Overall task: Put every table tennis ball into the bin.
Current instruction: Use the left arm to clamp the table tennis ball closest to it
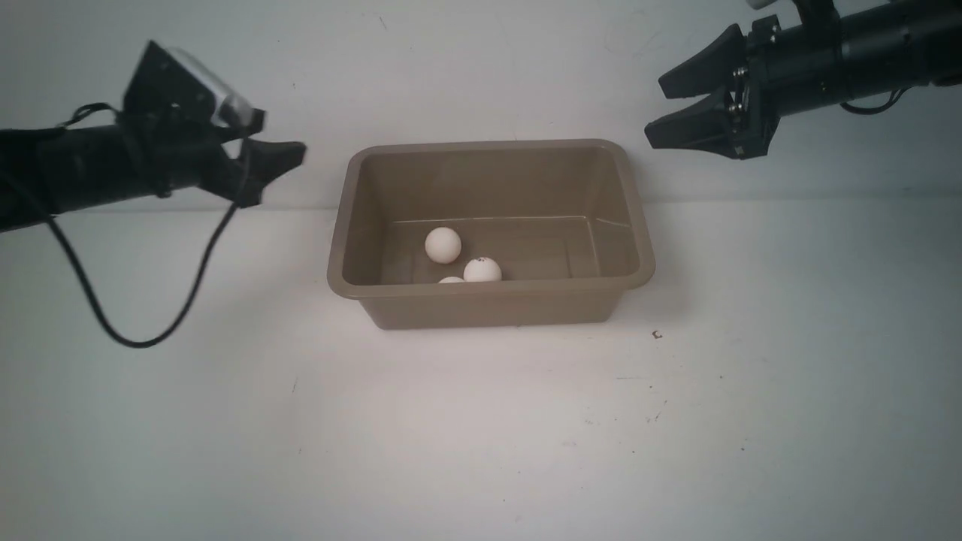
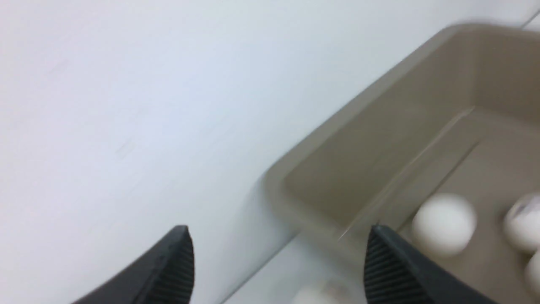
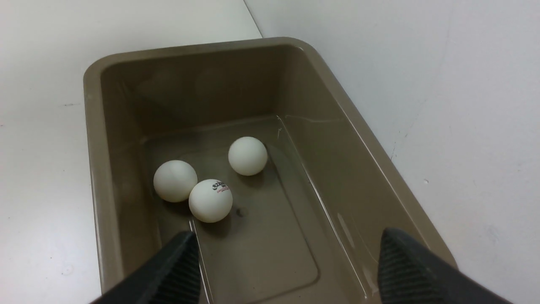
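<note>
The taupe bin [image 1: 541, 288] stands mid-table with three off-white table tennis balls on its floor: one [image 1: 443, 245] further back, one with a dark printed mark [image 1: 482, 269], and one [image 1: 451, 280] half hidden by the front rim. The right wrist view shows the same balls [image 3: 247, 155] [image 3: 210, 200] [image 3: 175, 180]. My left gripper [image 1: 294, 155] hovers left of the bin [image 2: 337, 114], open [image 2: 278, 240]. A blurred pale ball [image 2: 320, 294] shows at the frame's edge between its fingers, touching neither. My right gripper [image 1: 654, 111] hangs open at the bin's back right corner [image 3: 287, 240], empty.
The bin sits against a white wall [image 1: 481, 68] at the back. A black cable [image 1: 143, 338] loops down from the left arm onto the table. A small dark speck [image 1: 657, 335] lies on the table right of the bin.
</note>
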